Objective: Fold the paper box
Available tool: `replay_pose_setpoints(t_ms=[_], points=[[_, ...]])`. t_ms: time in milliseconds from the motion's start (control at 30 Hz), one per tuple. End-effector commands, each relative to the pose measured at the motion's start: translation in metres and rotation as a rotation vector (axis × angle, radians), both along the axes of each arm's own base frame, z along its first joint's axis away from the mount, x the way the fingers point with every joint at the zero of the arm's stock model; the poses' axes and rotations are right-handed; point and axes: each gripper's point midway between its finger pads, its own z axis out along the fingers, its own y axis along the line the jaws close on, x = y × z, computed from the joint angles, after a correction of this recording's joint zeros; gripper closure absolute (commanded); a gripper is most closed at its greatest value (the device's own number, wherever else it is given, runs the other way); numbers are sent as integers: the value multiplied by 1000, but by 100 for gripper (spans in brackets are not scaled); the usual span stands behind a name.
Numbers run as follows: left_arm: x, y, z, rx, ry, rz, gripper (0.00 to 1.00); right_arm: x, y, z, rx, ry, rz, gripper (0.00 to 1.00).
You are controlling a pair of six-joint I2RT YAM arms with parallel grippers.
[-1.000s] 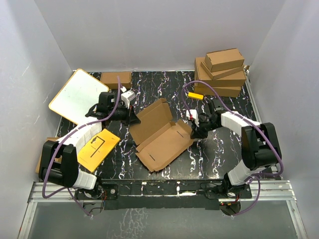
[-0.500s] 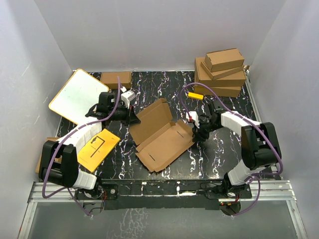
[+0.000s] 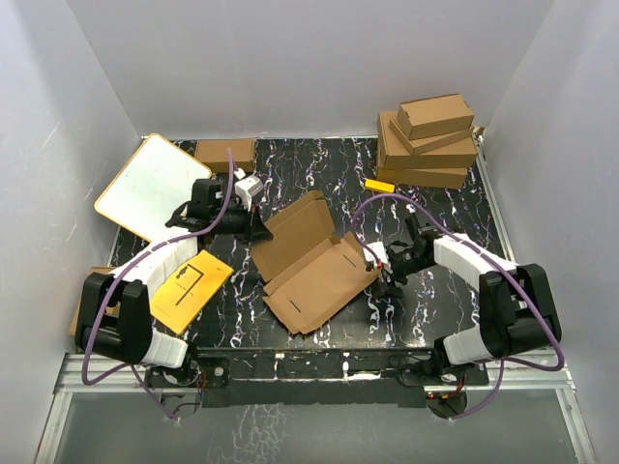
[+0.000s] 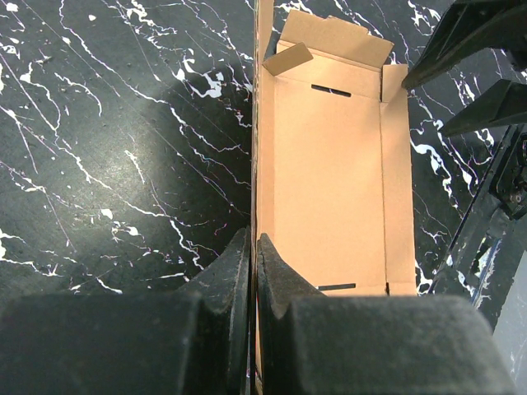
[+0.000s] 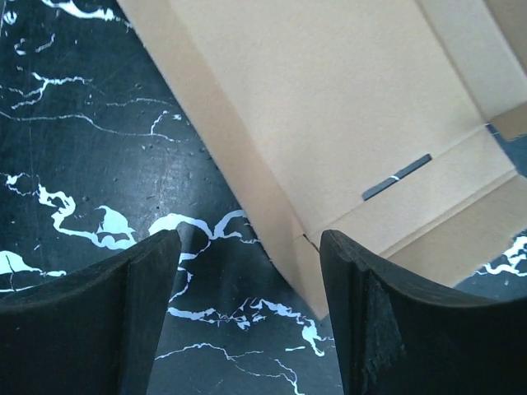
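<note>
The plain brown corrugated cardboard paper box [image 3: 314, 266] lies open in the middle of the black, white-veined marble tabletop [image 3: 435, 203], with one broad flap raised. The black left gripper [image 4: 254, 245] is clamped on that flap's edge. The right gripper [image 5: 251, 247] has its jaws apart, astride the corner of a low side wall.

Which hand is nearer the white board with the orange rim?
Left. The left hand is near the white board, off its right edge; the right hand is beyond the paper box.
</note>
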Motion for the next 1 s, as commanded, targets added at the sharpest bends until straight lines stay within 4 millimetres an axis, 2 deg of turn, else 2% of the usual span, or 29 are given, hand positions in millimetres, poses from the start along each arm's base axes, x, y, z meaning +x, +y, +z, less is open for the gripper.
replay_pose_setpoints(t_ms=[0,133,500,767,967], points=[[-7,-2,11,-21,-34,-27,100,14,6,-7,-27,-120,44,27],[-7,-2,11,-25,-34,-31,100,24,7,-13,-69,-128,0,35],[-10,-7,16,-56,-32,-54,100,38,21,-3,-41,-112,-76,60],[-12,-9,16,-73,-22,-64,100,47,31,-2,-36,-90,-137,69],[-13,-11,15,-84,-10,-74,100,54,40,-3,-46,-81,-190,72]])
